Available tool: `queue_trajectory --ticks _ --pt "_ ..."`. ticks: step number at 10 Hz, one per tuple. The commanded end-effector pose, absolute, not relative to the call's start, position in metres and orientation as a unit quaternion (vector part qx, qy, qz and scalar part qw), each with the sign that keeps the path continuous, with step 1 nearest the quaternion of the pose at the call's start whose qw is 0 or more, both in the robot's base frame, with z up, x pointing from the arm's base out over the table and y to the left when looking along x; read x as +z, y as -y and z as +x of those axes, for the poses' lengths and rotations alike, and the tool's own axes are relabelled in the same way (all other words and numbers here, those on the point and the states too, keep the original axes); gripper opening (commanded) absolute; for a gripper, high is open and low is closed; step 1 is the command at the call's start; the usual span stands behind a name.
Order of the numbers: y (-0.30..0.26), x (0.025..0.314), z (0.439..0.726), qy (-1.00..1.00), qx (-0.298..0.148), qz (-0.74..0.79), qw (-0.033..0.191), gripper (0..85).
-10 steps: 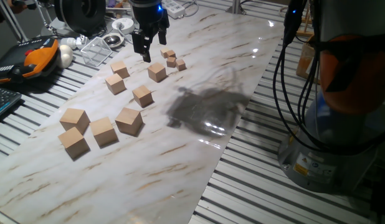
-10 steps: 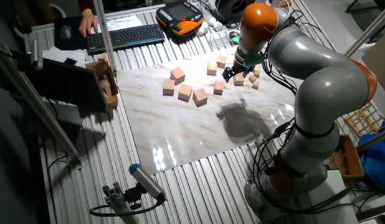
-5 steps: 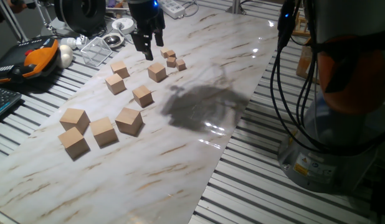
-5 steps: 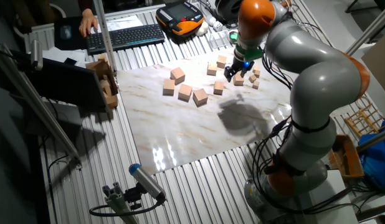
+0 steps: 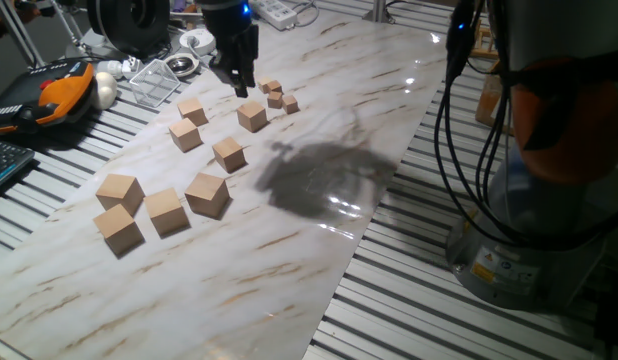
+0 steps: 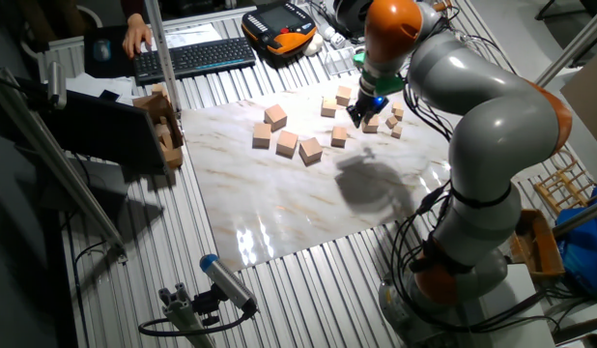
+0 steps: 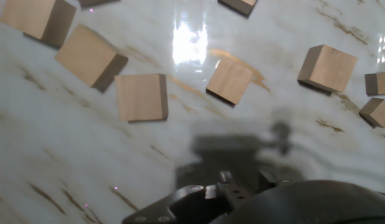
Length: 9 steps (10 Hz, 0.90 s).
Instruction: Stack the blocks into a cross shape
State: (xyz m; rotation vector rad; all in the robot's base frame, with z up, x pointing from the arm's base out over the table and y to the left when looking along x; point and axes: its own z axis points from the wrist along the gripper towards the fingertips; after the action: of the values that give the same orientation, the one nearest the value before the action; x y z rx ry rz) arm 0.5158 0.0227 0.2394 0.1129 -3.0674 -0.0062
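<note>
Four large tan blocks lie in a loose cluster at the marble board's near left: one [image 5: 119, 190], a second [image 5: 119, 228], a third [image 5: 166, 211] and a fourth [image 5: 207, 194]. The other fixed view shows them at the board's far left, such as this block [image 6: 286, 144]. My gripper [image 5: 238, 84] hangs over the far end of the board, well away from the large blocks, above the smaller cubes. Its fingers look open with nothing between them. In the hand view three large blocks, one of them [image 7: 141, 96], lie at the upper left; my fingertips show at the bottom edge.
Medium cubes [image 5: 252, 116] [image 5: 228, 153] [image 5: 185, 134] lie between my gripper and the large blocks, and tiny cubes lie beyond my gripper. A clear plastic box [image 5: 154, 82], an orange pendant [image 5: 59, 90] and a keyboard [image 5: 4, 165] sit off the board's left edge. The arm's shadow [image 5: 319, 180] falls mid-board.
My gripper has begun to close its fingers over the small cubes. The arm's shadow has slid left. No block has moved.
</note>
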Motion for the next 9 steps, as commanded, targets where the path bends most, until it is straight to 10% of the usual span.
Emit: queue_trajectory --ticks 1,9 --pt "-0.031 0.239 0.515 0.999 -0.004 0.036 0.036 0.0" --pt "-0.082 0.181 0.529 0.998 -0.011 0.051 0.028 0.0"
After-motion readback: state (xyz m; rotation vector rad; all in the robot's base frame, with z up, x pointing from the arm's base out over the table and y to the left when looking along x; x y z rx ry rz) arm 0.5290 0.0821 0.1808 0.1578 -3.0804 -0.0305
